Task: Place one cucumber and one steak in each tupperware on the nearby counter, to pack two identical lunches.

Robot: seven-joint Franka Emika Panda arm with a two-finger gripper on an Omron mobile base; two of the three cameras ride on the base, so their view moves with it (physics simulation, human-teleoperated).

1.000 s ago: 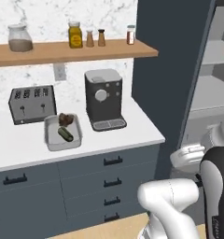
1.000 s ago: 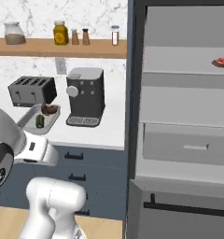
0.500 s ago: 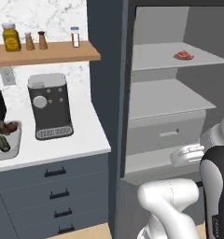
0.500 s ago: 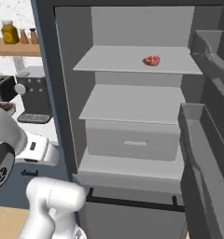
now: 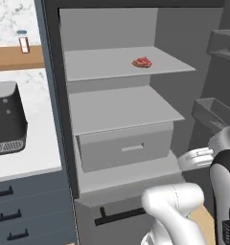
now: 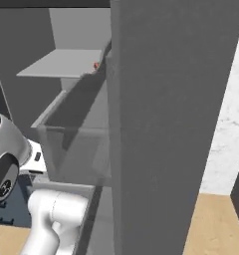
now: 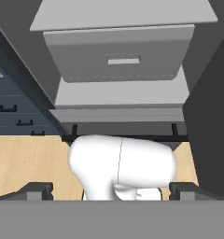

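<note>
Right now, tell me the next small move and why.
Probably raise the open, empty pincer toward the steak on the upper shelf of the open cabinet. It points low, at the grey drawer, well beneath the meat.

The tall grey cabinet (image 5: 121, 119) stands open. Inside it a drawer (image 5: 126, 148) with a pale handle sits shut below the middle shelf (image 5: 119, 107). Left of the cabinet stands a dark coffee machine (image 5: 6, 119); above that, a white red-labelled shaker (image 5: 23, 42) stands on a wooden wall shelf (image 5: 16, 57).
</note>
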